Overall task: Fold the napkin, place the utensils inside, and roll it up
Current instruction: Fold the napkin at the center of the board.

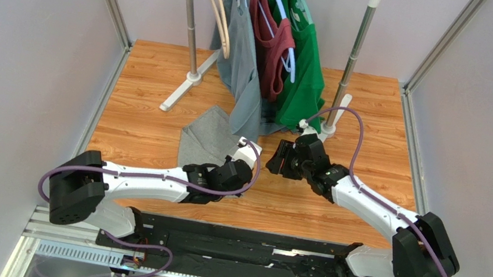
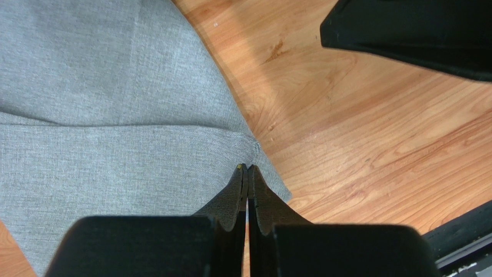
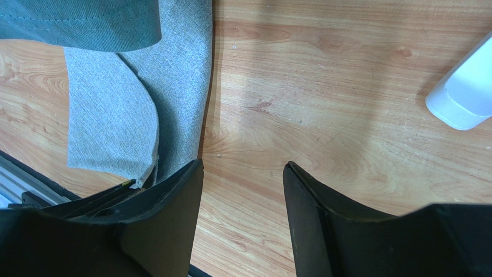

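Note:
The heather-grey napkin [image 1: 209,140] lies on the wooden table in front of the hanging clothes. It fills the left of the left wrist view [image 2: 115,115], with a crease across it. My left gripper [image 1: 241,146] is shut on the napkin's near right corner, its fingertips [image 2: 247,168] pressed together on the cloth edge. In the right wrist view the napkin [image 3: 110,115] shows one flap lifted at that corner. My right gripper [image 1: 276,159] is open and empty over bare wood [image 3: 242,167], just right of the napkin. The fork is out of view.
A clothes rack [image 1: 355,45] stands at the back with a grey shirt [image 1: 242,42], a dark red top [image 1: 271,40] and a green shirt [image 1: 308,67] on hangers. Its white foot [image 3: 462,98] lies right of my right gripper. The grey shirt's hem [image 3: 81,23] hangs over the napkin's far edge.

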{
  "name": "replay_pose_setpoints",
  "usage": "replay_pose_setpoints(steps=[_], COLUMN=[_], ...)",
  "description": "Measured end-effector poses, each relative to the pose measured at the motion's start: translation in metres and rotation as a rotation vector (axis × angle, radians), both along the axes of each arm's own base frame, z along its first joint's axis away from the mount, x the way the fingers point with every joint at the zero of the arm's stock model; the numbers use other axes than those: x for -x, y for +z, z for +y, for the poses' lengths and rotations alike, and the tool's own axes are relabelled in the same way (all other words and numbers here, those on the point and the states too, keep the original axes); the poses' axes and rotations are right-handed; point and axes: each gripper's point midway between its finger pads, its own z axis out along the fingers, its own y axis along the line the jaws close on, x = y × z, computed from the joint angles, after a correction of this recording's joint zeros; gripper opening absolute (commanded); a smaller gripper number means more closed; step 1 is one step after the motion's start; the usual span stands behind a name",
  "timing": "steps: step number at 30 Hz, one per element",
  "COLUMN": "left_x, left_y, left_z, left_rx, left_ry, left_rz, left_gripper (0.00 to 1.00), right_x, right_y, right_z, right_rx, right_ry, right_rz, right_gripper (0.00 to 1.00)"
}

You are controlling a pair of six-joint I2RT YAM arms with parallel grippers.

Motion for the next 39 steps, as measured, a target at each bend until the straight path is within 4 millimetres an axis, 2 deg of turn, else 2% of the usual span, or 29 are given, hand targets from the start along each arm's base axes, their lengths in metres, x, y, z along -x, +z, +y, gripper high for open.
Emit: replay_pose_setpoints(steps=[1,2,3,4,5,8,13,17,20,22,23,29,34,36,39], left_x=[0.001,0.003,0.005,0.007,0.009,0.015,0.019,0.013,0.003,-0.003,-0.007,-0.018,-0.033,-0.044,-0.053], left_y=[-0.002,-0.004,-0.006,-0.007,-0.008,-0.010,-0.005,0.031,0.056,0.061,0.058,0.016,-0.006,-0.016,-0.025], left_z=[0.001,0.001,0.001,0.000,-0.001,-0.002,0.011,0.032,0.059,0.088,0.109,0.184,0.210,0.222,0.230], left_rx=[-0.004,-0.007,-0.011,-0.012,-0.015,-0.015,-0.031,0.041,0.136,0.188,0.205,0.213,0.202,0.219,0.235], left_ry=[-0.003,-0.010,-0.017,-0.027,-0.037,-0.050,-0.018,0.054,0.159,0.252,0.321,0.567,0.675,0.732,0.765], left_rz=[0.003,0.008,0.014,0.020,0.025,0.041,0.049,0.003,-0.016,-0.021,-0.018,0.103,0.201,0.241,0.275], left_gripper=[0.00,0.06,0.17,0.45,0.59,0.85,0.92,0.92,0.91,0.92,0.92,0.91,0.87,0.86,0.85], right_x=[0.000,0.000,0.000,0.000,0.000,0.001,0.005,0.010,0.017,0.023,0.027,0.044,0.049,0.050,0.051], right_y=[0.000,-0.001,-0.001,-0.001,-0.001,-0.002,0.001,0.004,0.007,0.011,0.011,-0.001,-0.025,-0.033,-0.036], right_z=[0.000,0.000,0.000,0.000,0.000,0.001,0.005,0.010,0.020,0.032,0.039,0.070,0.077,0.078,0.080], right_rx=[0.001,0.001,0.001,0.001,0.002,-0.002,-0.019,-0.039,-0.062,-0.080,-0.092,-0.118,-0.097,-0.092,-0.092], right_ry=[0.000,0.000,0.000,0.000,0.001,0.007,0.031,0.061,0.102,0.144,0.169,0.253,0.252,0.243,0.238], right_rz=[0.001,0.002,0.002,0.002,0.004,0.008,0.014,0.023,0.033,0.037,0.043,0.096,0.160,0.182,0.194], right_gripper=[0.57,0.57,0.57,0.57,0.57,0.57,0.57,0.57,0.57,0.57,0.57,0.57,0.50,0.43,0.35])
